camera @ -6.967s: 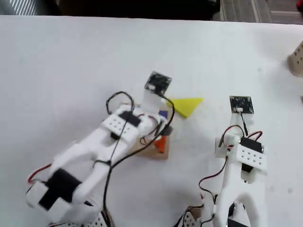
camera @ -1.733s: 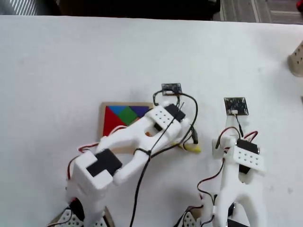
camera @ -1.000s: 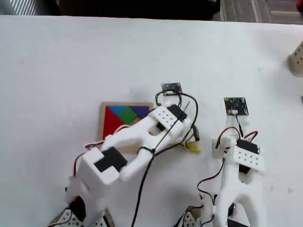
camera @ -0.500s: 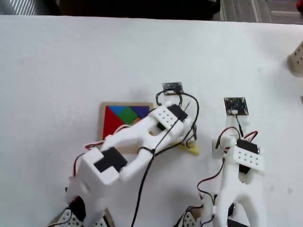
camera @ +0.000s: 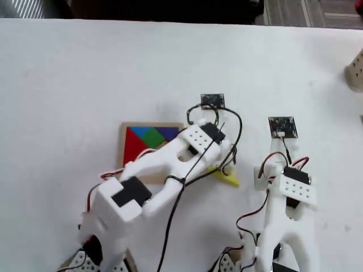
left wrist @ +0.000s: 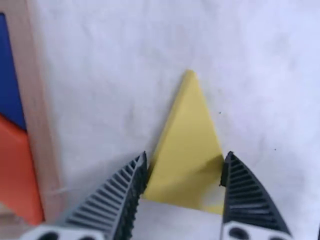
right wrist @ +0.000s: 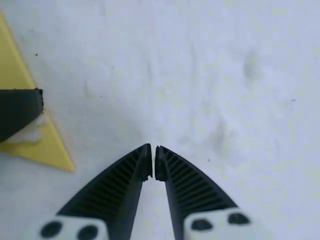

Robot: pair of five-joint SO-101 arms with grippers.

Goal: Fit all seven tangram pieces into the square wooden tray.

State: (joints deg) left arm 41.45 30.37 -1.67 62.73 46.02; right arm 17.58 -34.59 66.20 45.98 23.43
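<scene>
The left gripper (left wrist: 184, 167) pinched the yellow triangle (left wrist: 187, 135), which lay on the counter (left wrist: 250, 60) just beside the wooden tray (left wrist: 42, 125). The right gripper (right wrist: 152, 162), pressed together, rested farther from the tray. The next move was probably lifting the triangle into the tray.

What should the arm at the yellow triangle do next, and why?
Probably lift the piece slightly. The left arm's jaws press both sides of the yellow triangle, which lies flat on the table just outside the wooden tray. The tray's rim stands between it and the blue piece and orange piece inside, so it likely must rise before crossing.
</scene>
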